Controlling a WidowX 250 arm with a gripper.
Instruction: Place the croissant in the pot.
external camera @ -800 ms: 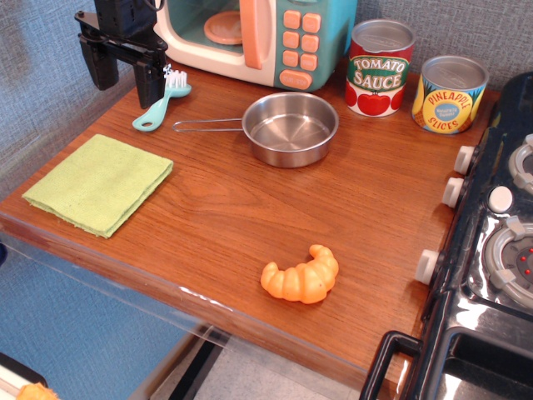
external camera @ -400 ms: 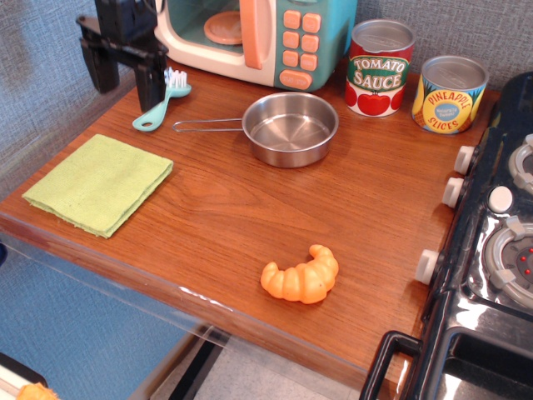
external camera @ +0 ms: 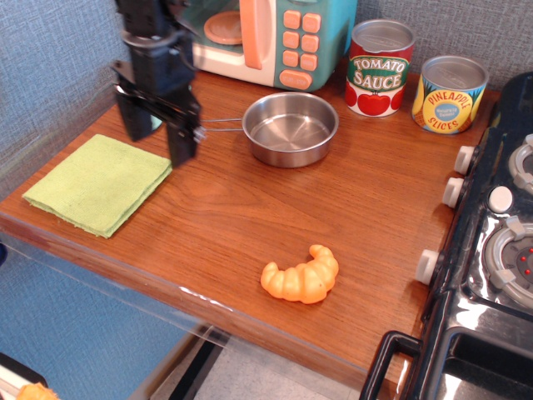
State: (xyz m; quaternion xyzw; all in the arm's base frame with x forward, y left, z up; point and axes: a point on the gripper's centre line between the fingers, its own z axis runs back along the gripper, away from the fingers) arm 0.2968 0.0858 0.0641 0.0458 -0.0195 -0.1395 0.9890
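Boxy black hand [external camera: 156, 138], two blunt fingers

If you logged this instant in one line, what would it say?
hand: open, empty, above green cloth's edge | croissant: on table, untouched | pot: empty | stage: approach

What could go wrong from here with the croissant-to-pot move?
1. The open black hand hangs over the thin wire handle of the shallow shiny steel pot; a low pass could catch it and shift the pot.
2. The glossy orange plastic croissant lies close to the front edge of the brown wooden table; a poor grasp could push it off.
3. Its curved, smooth shape may slip between the fingers.
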